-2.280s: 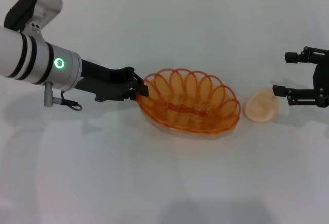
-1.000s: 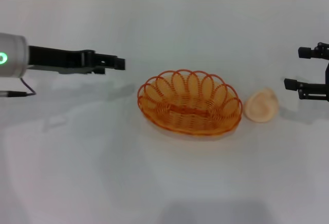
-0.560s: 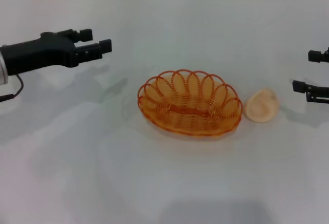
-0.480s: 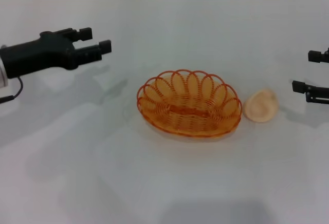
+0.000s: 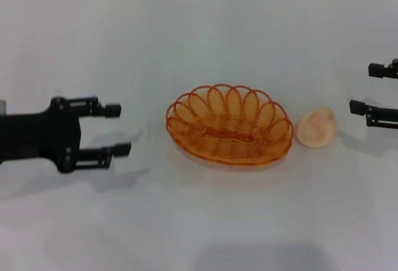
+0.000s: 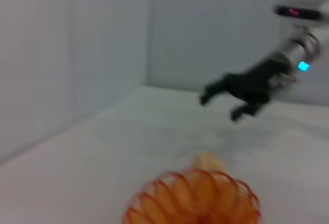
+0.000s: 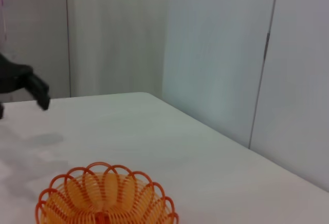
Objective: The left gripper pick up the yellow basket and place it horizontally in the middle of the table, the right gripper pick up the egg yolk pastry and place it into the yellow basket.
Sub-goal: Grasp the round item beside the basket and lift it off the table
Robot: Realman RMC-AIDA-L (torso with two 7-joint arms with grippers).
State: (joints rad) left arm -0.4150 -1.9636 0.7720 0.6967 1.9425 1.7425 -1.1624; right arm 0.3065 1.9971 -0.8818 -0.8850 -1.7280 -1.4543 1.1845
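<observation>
Basket placement looks finished: the yellow basket (image 5: pixel 229 125) lies flat with its long axis across the middle of the table (image 5: pixel 199 221), and the left gripper (image 5: pixel 115 129) has let go of it and pulled well away to the robot's left, its jaws apart and empty, fingers pointing back toward the basket with bare table between them. Compared with the earliest frame, where that claw was pressed against the basket's left rim with the grey-white arm segment and its green ring reaching in from the left, the arm has backed off; a second ago it was lifted farther up the table, and half a second ago it was still there with its fingers stacked closer in view, whereas now it sits lower and nearer the camera with the two fingers spread one above the other. The basket itself has settled a little (it sat slightly more tilted while gripped) and has not moved in the last second. The egg yolk pastry (image 5: pixel 316 127) rests just beside the basket's right end, seemingly on its edge and unmoved through all frames. The right gripper (image 5: pixel 370 88) waits at the right edge of the head view, jaws apart and empty, near the pastry but not touching; it has drifted slightly outward since the first frame. By my reading, the first half of the task is done and the pastry pick is next.
</observation>
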